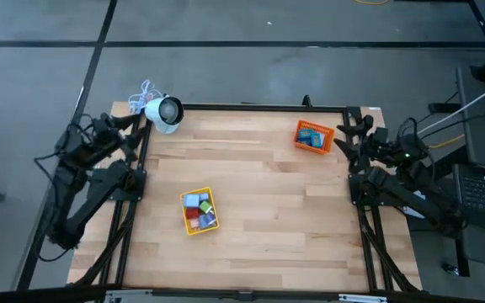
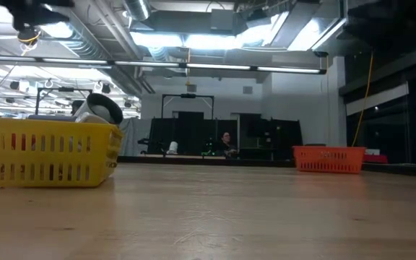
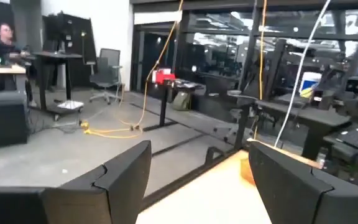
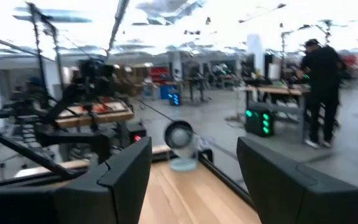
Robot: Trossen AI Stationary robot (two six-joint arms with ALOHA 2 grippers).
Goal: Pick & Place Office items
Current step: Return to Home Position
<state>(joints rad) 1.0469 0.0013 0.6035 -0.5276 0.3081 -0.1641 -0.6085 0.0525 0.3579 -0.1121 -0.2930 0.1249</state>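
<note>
Nearest the front of the wooden table, left of centre, the yellow tray holds a cluster of small blocky pieces in blue, light blue and red. Farther off to the right, the orange tray holds several blue pieces. The white round device lies at the far left corner. The left gripper moves high above the table's left edge, fingers wide apart and empty. The right gripper moves high above the right edge near the orange tray, likewise wide and empty. A person shows in the room beyond.
</note>
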